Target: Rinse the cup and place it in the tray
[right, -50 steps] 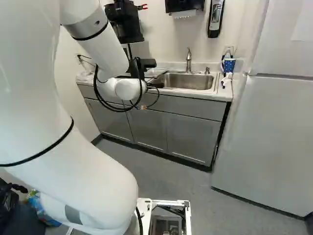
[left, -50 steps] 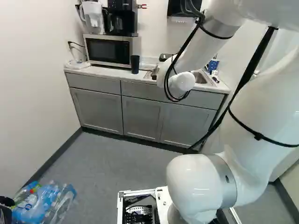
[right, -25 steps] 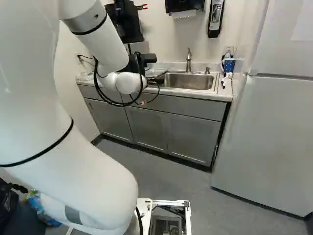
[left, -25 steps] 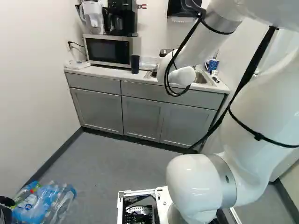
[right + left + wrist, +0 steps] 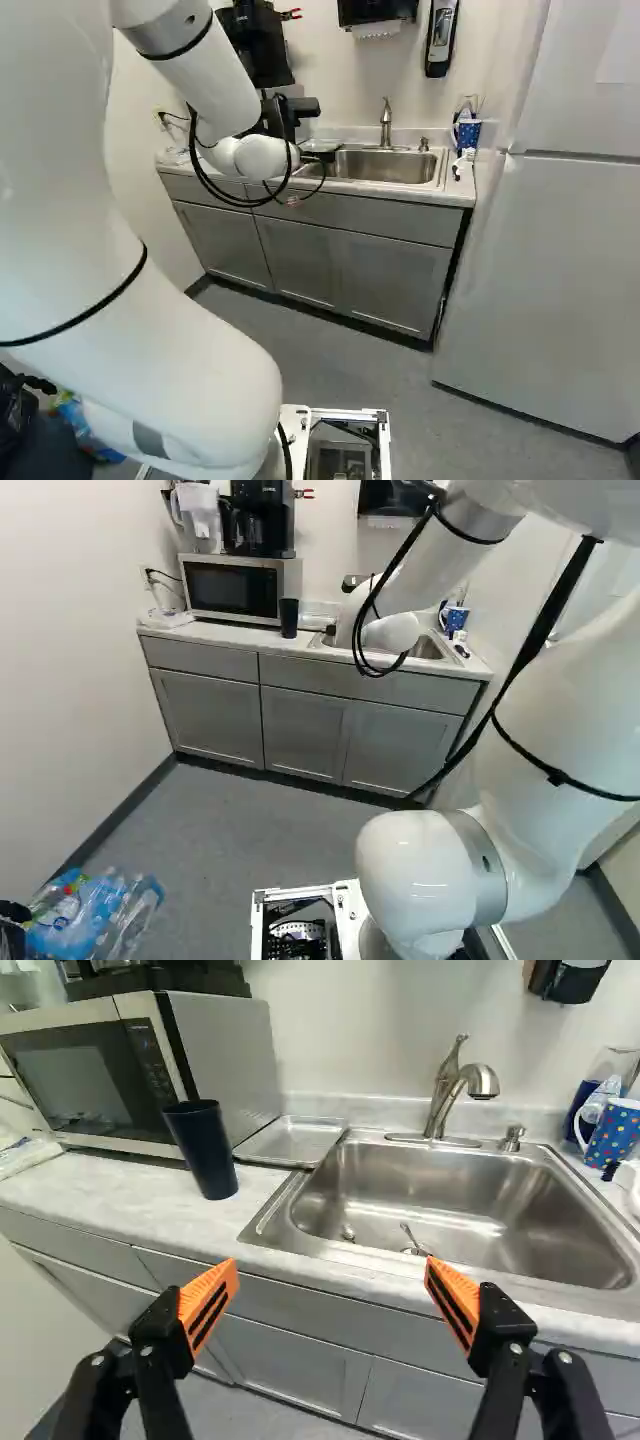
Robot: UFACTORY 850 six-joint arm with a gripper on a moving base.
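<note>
Here — one dark cup | one dotted mug | one tray

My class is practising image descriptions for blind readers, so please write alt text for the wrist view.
An open, empty gripper faces a kitchen counter. On the counter, a dark blue cup stands near a microwave and a shallow metal tray; beside the tray is a steel sink with a faucet, and across the sink, a spotted mug.
</note>
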